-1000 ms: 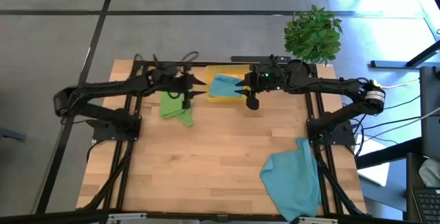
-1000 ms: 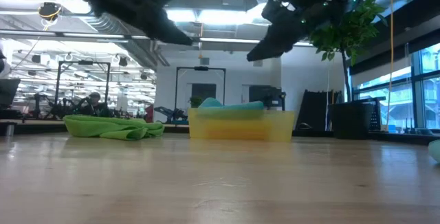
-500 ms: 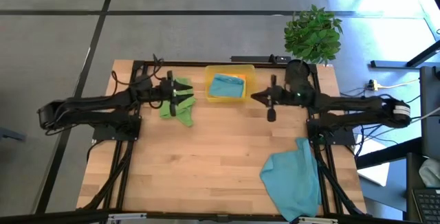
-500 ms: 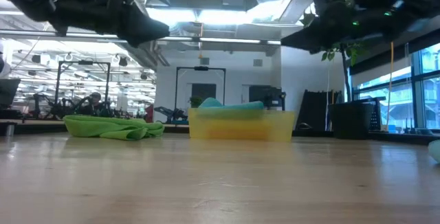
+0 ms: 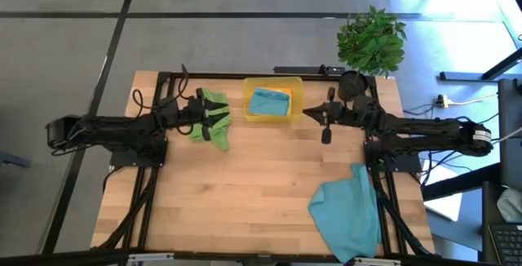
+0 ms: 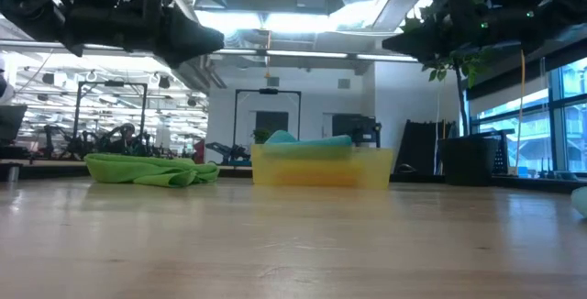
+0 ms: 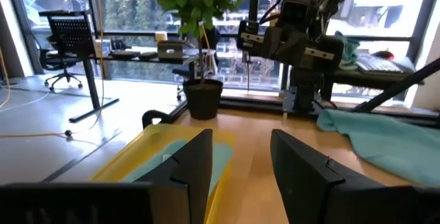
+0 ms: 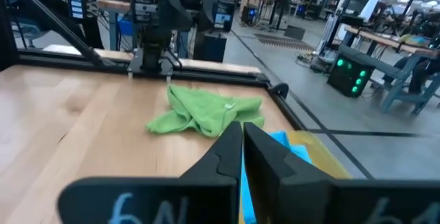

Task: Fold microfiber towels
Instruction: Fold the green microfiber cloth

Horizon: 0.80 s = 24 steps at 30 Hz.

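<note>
Both arms reach in from the table's sides toward the far middle, held level above the wood. The left gripper [image 5: 218, 120] hangs over the inner edge of the crumpled green towel [image 5: 210, 121], which lies on the table just left of the yellow tray [image 5: 272, 118]; its fingers [image 7: 192, 163] stand apart with nothing between them, and past them the left wrist view shows the tray and the wood beside it. The right gripper [image 5: 307, 113] hovers just right of the tray, apart from it, pointing toward the tray; its fingers [image 8: 231, 148] are pressed together on nothing, as the right wrist view shows, with the green towel and the tray's corner lying beyond them. In the low view both grippers hang high above the tabletop, well clear of the tray, the left one [image 6: 188, 38] over the green towel and the right one [image 6: 413, 42] on the other side. A folded teal-blue towel [image 5: 269, 102] lies in the tray, with a strip of orange cloth [image 5: 285, 90] showing at its far right corner. A second teal-blue towel [image 5: 349, 207] lies rumpled at the table's near right, partly over the edge. A potted plant [image 5: 371, 40] stands beyond the far right corner.
</note>
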Tool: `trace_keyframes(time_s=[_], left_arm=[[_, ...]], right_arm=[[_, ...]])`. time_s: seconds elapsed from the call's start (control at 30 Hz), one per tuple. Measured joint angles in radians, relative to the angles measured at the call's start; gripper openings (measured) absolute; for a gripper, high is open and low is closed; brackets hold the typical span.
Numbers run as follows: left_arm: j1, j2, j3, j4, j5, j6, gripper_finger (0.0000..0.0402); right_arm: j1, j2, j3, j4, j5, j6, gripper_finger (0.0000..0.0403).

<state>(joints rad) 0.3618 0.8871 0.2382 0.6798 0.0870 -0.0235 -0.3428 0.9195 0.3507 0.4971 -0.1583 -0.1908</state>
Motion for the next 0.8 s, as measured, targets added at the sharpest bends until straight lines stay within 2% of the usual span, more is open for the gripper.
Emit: trace_keyframes(time_s=[0.6, 0.8], left_arm=[[-0.109, 0.0, 0.0, 0.077, -0.001, 0.001, 0.0137], [-0.132, 0.005, 0.0, 0.022, -0.001, 0.033, 0.0137]], right_arm=[[0.001, -0.033, 0.026, 0.046, 0.008, 0.007, 0.0017], [0.002, -0.068, 0.026, 0.077, 0.008, 0.007, 0.0017]])
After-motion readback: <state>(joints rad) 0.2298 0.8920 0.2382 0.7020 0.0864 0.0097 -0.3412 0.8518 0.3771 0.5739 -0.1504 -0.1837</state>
